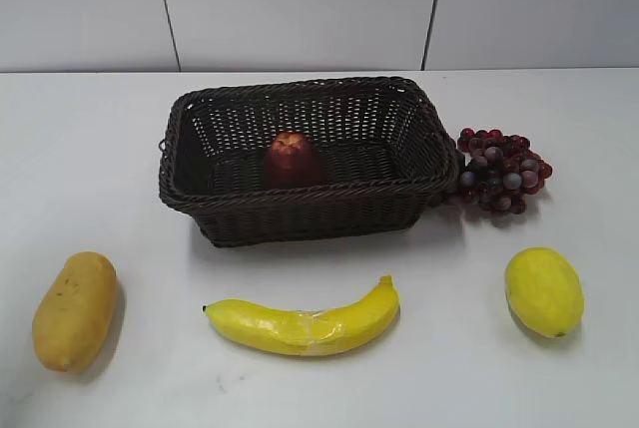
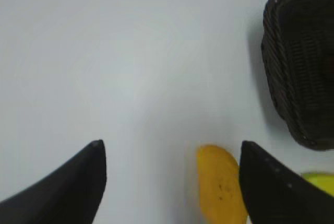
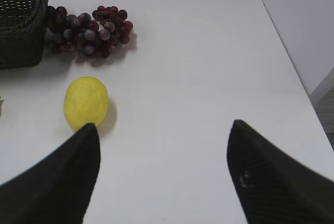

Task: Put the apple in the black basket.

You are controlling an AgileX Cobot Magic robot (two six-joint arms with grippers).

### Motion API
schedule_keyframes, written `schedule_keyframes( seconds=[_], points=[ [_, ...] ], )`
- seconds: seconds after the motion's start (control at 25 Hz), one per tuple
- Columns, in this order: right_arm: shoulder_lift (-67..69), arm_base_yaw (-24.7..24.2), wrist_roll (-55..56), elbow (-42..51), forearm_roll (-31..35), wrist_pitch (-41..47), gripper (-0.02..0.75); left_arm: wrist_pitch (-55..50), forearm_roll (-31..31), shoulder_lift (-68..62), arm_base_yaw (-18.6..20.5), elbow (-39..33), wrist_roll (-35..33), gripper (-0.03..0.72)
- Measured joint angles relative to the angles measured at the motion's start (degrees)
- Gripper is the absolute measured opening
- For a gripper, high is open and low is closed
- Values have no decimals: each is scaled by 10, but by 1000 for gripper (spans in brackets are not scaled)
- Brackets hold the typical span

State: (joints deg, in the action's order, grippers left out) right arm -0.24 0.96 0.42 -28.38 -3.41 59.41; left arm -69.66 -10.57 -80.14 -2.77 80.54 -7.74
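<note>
The dark red apple (image 1: pixel 292 158) sits upright inside the black basket (image 1: pixel 399 201), left of its middle, near the front wall. The woven basket stands at the table's middle back; a corner shows in the left wrist view (image 2: pixel 302 67) and in the right wrist view (image 3: pixel 21 20). Neither gripper appears in the exterior view. My left gripper (image 2: pixel 172 148) is open and empty above the bare table left of the basket. My right gripper (image 3: pixel 163 127) is open and empty above the table right of the lemon.
A mango (image 1: pixel 75 310) lies front left, also in the left wrist view (image 2: pixel 219 190). A banana (image 1: pixel 305 324) lies front middle. A lemon (image 1: pixel 543 291) lies front right, also in the right wrist view (image 3: pixel 85 103). Purple-red grapes (image 1: pixel 502 171) touch the basket's right side (image 3: pixel 88 31). The table's right edge (image 3: pixel 292 67) is near.
</note>
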Motion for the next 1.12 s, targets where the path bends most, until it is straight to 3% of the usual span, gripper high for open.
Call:
schedule_keyframes(
  seconds=[0.4, 0.64, 0.88, 1.12],
  points=[
    [0, 0, 0, 0, 0, 0, 571, 31, 2, 335, 0, -279, 0, 590],
    [0, 0, 0, 0, 0, 0, 571, 43, 2, 539, 0, -401, 0, 589],
    [0, 0, 0, 0, 0, 0, 571, 54, 7, 706, 0, -483, 0, 589],
    [0, 0, 0, 0, 0, 0, 571, 73, 18, 770, 0, -525, 0, 589]
  ],
)
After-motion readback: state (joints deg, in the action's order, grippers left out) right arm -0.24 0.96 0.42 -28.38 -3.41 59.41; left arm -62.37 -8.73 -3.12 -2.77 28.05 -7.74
